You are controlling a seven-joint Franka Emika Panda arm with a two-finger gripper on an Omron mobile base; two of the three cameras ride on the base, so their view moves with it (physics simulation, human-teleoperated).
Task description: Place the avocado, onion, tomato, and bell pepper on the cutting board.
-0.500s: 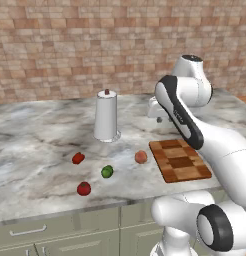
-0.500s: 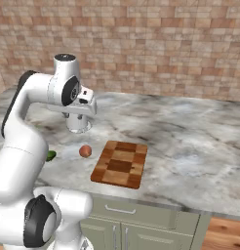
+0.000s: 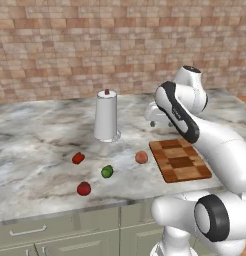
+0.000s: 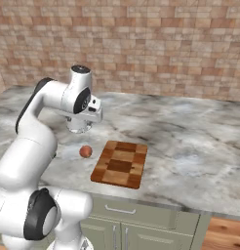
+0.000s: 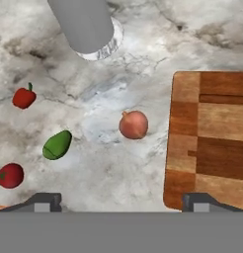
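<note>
No labels or writing on the counter, just the gripper (image 5: 121,201) spread wide and empty above the onion (image 5: 133,124), cutting board (image 5: 212,143) off to its right.

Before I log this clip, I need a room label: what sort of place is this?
Most likely a kitchen, a rendered one: a marble counter over cabinet fronts with handles, a brick wall behind, and a checkered cutting board with an onion beside it.
</note>
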